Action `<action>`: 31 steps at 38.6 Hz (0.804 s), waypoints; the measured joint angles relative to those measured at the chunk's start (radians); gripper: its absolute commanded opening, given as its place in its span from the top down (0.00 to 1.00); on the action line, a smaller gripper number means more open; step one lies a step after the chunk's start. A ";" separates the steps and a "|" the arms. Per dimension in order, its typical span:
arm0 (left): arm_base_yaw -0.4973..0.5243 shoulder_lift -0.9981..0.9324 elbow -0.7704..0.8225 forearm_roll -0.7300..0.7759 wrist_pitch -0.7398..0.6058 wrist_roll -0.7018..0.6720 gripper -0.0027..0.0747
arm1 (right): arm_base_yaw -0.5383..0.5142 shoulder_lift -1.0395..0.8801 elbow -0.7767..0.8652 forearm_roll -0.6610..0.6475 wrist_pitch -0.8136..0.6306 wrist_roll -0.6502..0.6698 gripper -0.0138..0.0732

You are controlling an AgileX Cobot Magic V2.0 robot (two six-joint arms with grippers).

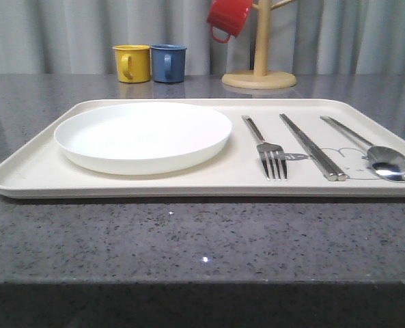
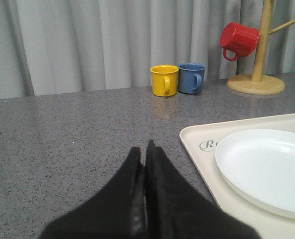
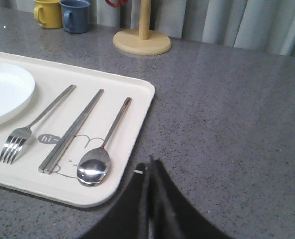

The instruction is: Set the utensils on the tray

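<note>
Cream-white rectangular tray (image 1: pixel 154 184) carries round white plate (image 1: pixel 143 135), silver metal fork (image 1: pixel 265 149), flat metal chopsticks (image 1: pixel 311 147) and long-handled spoon (image 1: pixel 373 152); left hand (image 2: pixel 144 149) and right hand (image 3: pixel 148 167) both pressed together, empty.

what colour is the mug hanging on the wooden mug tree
Red. The hanging mug on the wooden mug tree shows best in the left wrist view.

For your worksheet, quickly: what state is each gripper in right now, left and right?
Left gripper: closed, holding nothing, over bare table.
Right gripper: closed, holding nothing, beside the tray.
</note>
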 measured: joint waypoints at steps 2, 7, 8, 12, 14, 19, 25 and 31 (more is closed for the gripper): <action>0.000 0.000 0.000 0.000 0.000 0.000 0.99 | 0.000 -0.001 0.000 0.000 0.002 0.000 0.92; 0.000 0.000 0.000 0.000 0.000 0.000 0.99 | 0.000 -0.001 0.000 0.002 0.002 -0.002 0.92; 0.000 0.000 0.000 0.000 0.000 0.000 0.99 | 0.000 -0.001 0.000 0.002 0.002 -0.002 0.92; 0.000 0.000 0.000 0.000 0.000 0.000 0.99 | 0.000 -0.001 0.000 0.002 0.002 -0.002 0.92; 0.000 0.000 0.000 0.000 0.000 0.000 0.99 | 0.000 -0.001 0.000 0.002 0.002 -0.002 0.92; 0.000 0.000 0.000 0.000 0.000 0.000 0.99 | 0.000 -0.001 0.000 0.002 0.002 -0.002 0.92; 0.000 0.000 0.000 0.000 0.000 0.000 0.99 | 0.000 -0.001 0.000 0.004 0.002 -0.002 0.92; 0.008 -0.027 0.029 0.000 -0.008 0.000 0.99 | 0.000 -0.001 0.000 0.004 0.002 -0.002 0.92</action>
